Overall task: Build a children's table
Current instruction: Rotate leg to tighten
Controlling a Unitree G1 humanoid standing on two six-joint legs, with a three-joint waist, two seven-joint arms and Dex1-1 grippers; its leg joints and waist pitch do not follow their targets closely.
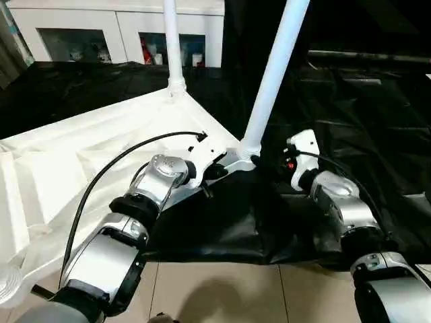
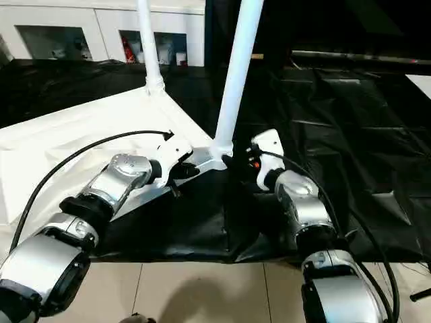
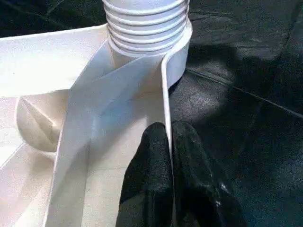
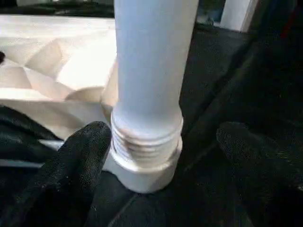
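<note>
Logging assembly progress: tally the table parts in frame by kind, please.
Tabletop, upside down on the black sheet: 1
Legs standing in corner sockets: 2 (near leg, far leg)
Total: 3 parts

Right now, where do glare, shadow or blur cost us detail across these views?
Left eye view: the tabletop glares nearly flat white, ribs faint; the black sheet shows only pale creases. Left wrist view: the left gripper, pinched on the tabletop's rim, is soft at close range. Right wrist view: the near leg is blurred and bluish, the right gripper fuzzy either side of it.
</note>
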